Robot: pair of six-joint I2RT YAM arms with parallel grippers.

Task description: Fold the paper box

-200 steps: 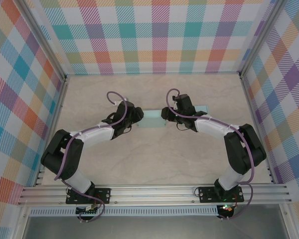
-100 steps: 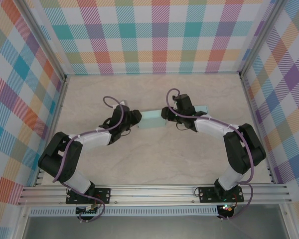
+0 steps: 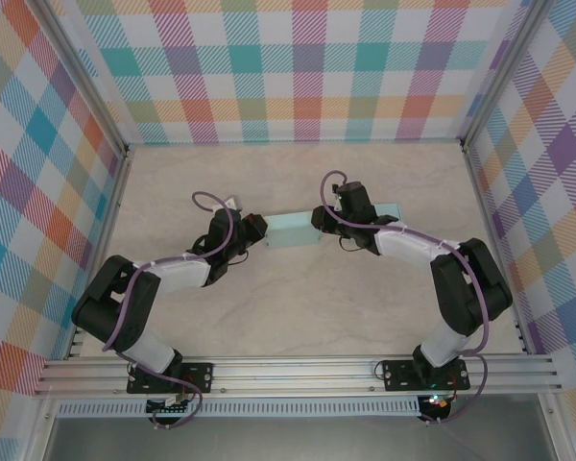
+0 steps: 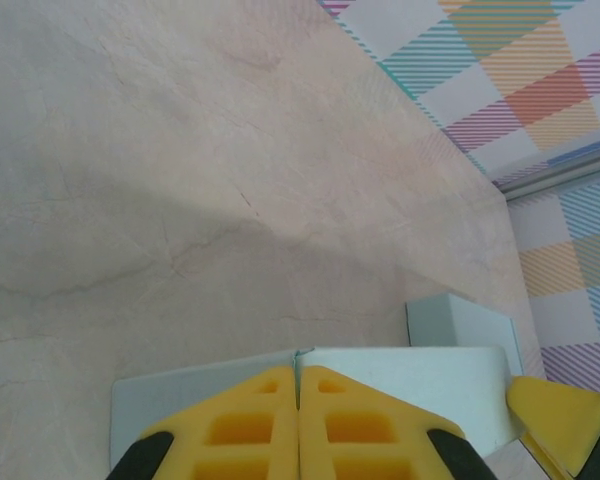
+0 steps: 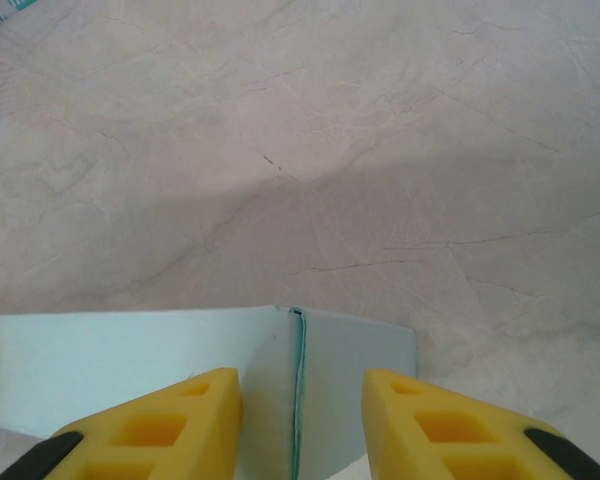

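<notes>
"What colour is the paper box?"
"Pale mint, quite plain, between and just ahead of the jaws. The finger pads are bright yellow, the arms black and white, the cables purple."
"And the table?"
"Beige, veined like marble, beyond the jaws. The walls are plaid: teal, orange, purple, pink and yellow on white."

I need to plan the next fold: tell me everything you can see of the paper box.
The paper box looks like thin, pale blue-green card. It is partly folded, lying low and lengthwise on the table between the two arms. A seam runs between its smooth panels, and another panel shows beyond the right arm. The left gripper is shut at the box's left edge. The open right gripper straddles the seam.
</notes>
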